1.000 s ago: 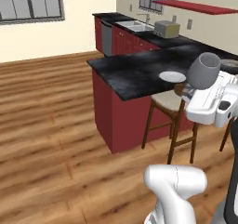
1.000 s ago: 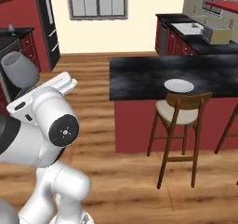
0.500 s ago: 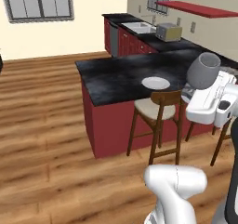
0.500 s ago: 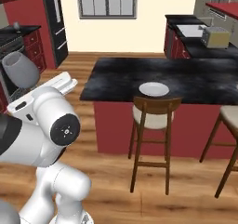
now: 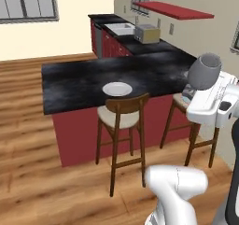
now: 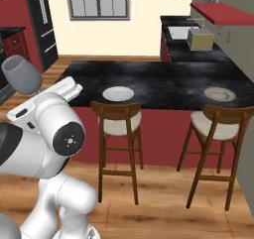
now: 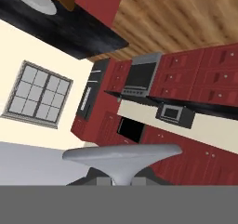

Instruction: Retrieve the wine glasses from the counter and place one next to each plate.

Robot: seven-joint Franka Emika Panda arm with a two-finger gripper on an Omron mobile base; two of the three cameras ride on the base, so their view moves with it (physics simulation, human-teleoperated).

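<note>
My gripper (image 7: pixel 122 180) is shut on the stem of a grey translucent wine glass (image 5: pixel 205 70), held upright above the white hand at the right of the left base view. The same wine glass (image 6: pixel 21 74) shows at the left of the right base view, and its round foot (image 7: pixel 123 155) spans the bottom of the hand view. A white plate (image 5: pixel 117 88) lies on the black marbled counter (image 5: pixel 74 81) above the left stool. That white plate (image 6: pixel 118 93) and a greyish plate (image 6: pixel 217 93) both rest near the front edge of the counter (image 6: pixel 168 82).
Two wooden stools (image 6: pixel 116 126) (image 6: pixel 218 129) stand against the red counter front, one under each plate. A toaster (image 5: pixel 147 33) and a sink (image 5: pixel 120 29) sit on the far worktop under red shelves. A wood floor lies between me and the stools.
The whole picture has shifted as the base drove: the counter, plates and stools now lie closer and more central. The arm keeps the glass in the same pose.
</note>
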